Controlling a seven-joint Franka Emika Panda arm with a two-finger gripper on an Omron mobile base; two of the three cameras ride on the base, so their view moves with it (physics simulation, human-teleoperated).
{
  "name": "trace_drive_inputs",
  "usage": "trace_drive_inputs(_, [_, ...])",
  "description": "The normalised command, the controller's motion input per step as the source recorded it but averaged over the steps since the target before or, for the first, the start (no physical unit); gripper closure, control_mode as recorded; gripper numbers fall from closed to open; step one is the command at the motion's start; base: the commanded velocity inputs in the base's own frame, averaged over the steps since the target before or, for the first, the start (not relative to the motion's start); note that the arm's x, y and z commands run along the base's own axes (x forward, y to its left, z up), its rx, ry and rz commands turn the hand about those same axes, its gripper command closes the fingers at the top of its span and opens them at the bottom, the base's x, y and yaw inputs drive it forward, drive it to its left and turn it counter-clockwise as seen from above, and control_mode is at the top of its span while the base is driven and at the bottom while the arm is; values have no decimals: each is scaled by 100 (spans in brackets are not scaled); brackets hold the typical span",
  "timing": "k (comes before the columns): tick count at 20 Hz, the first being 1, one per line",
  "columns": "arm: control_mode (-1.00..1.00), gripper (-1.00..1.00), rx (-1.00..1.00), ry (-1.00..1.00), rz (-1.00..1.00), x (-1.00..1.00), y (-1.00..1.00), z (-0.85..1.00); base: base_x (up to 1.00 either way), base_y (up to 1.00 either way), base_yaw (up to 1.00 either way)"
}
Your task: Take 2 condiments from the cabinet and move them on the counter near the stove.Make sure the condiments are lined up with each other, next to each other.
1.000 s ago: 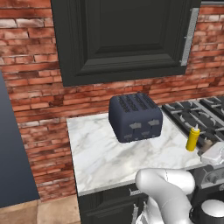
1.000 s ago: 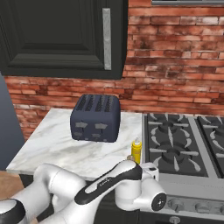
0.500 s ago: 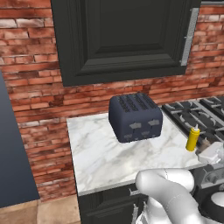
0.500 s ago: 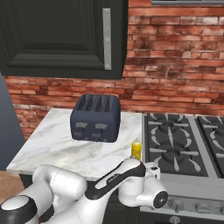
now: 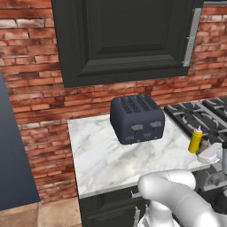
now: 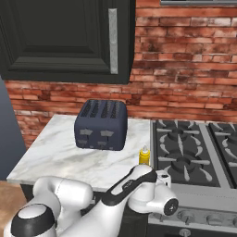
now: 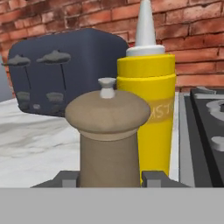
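Gripper (image 7: 109,177) closed around the tan shaker jar (image 7: 108,140) – fingertips flanking its base – jar standing upright on the marble counter (image 7: 39,144), just before the yellow squeeze bottle (image 7: 148,100), stove (image 7: 205,131) alongside

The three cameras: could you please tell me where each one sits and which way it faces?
Left base view: behind the arm's left, looking forward and down at the slotted blue-grey toaster; white arm lower right.
Right base view: behind its right; arm lower left. Both share the toaster and yellow squeeze bottle.
Hand view: low along the gripper, shut on the tan wooden shaker.
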Motion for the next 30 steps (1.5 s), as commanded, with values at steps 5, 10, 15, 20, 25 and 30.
trace_drive_inputs(5, [-100, 100, 0, 0, 0, 19, -7, -20, 0, 0, 0])
trace_drive_inputs(10, [-100, 100, 0, 0, 0, 21, -7, -21, 0, 0, 0])
trace_drive_inputs(15, [-100, 100, 0, 0, 0, 16, -10, -19, 0, 0, 0])
trace_drive_inputs(20, [-100, 100, 0, 0, 0, 1, -2, -18, 0, 0, 0])
trace_drive_inputs(25, [-100, 100, 0, 0, 0, 0, 0, -6, 0, 0, 0])
trace_drive_inputs(30, [-100, -100, 0, 0, 0, 0, 0, 0, 0, 0, 0])
